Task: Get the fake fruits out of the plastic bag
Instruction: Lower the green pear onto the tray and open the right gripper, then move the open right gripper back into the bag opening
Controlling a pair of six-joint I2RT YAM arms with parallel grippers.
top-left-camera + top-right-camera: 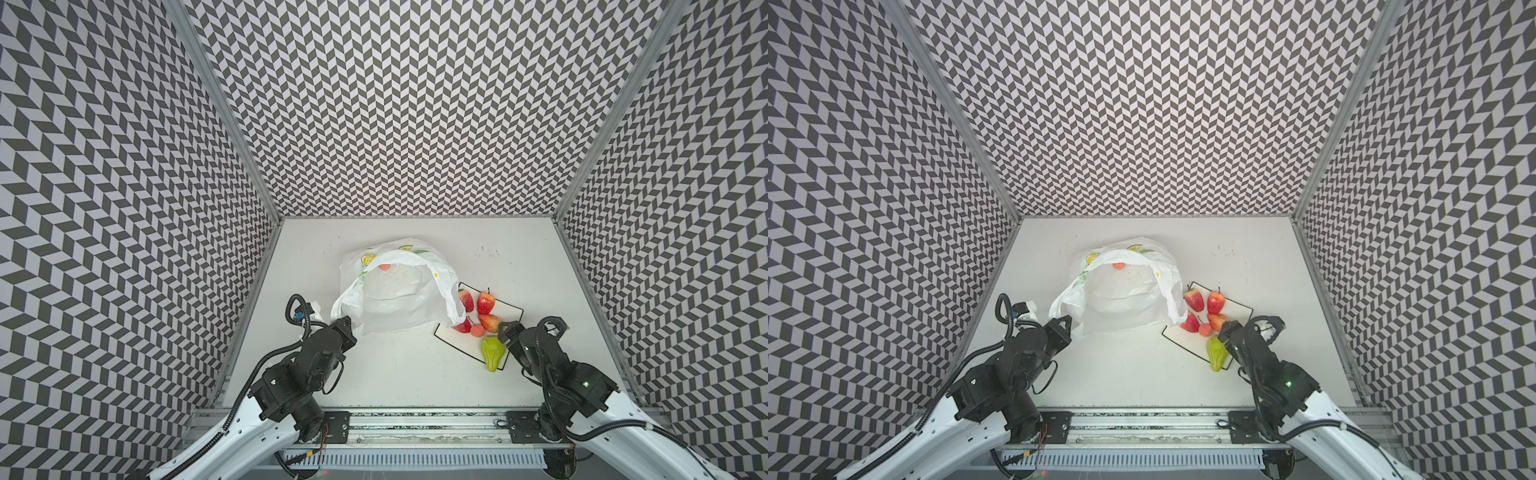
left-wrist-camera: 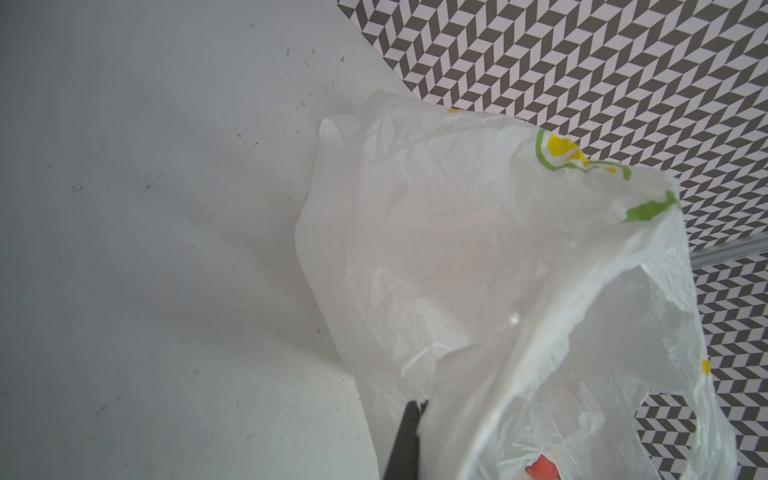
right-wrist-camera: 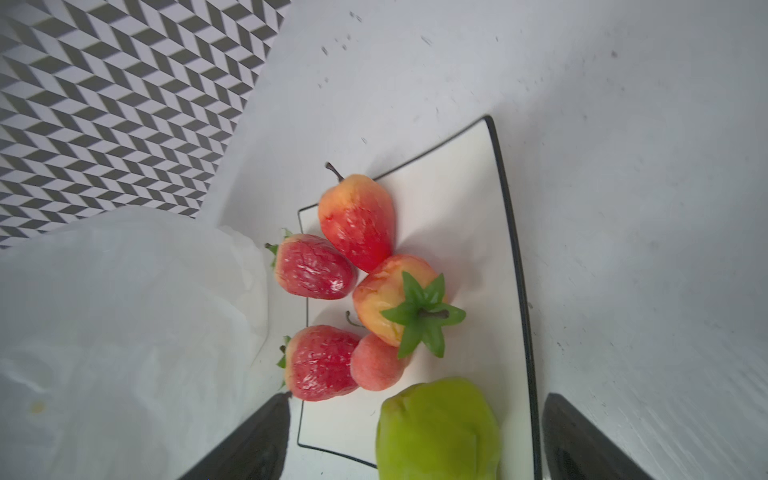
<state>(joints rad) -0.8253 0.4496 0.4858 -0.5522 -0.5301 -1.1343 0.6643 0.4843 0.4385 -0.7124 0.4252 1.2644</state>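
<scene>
The plastic bag [image 1: 395, 299] [image 1: 1121, 301] lies at the table's middle with its mouth held open toward me. My left gripper [image 1: 348, 323] [image 1: 1065, 323] [image 2: 415, 407] is shut on the plastic bag's near rim [image 2: 457, 249]. One small red cherry [image 1: 385, 267] [image 1: 1119, 266] [image 2: 542, 469] sits inside. Right of the bag, several strawberries [image 1: 485, 303] [image 3: 357, 220], a cherry [image 1: 477, 331] [image 3: 376, 361] and the yellow-green pear [image 1: 493, 353] [image 1: 1217, 354] [image 3: 438, 428] lie together. My right gripper [image 1: 530, 328] [image 1: 1250, 328] [image 3: 417, 399] hangs open just above the pear, touching nothing.
The fruits outside the bag rest on a flat white sheet with a black border [image 1: 509, 309] [image 3: 465, 199]; the bag's right handle [image 3: 124, 332] drapes over its left corner. Patterned walls close the table in on three sides.
</scene>
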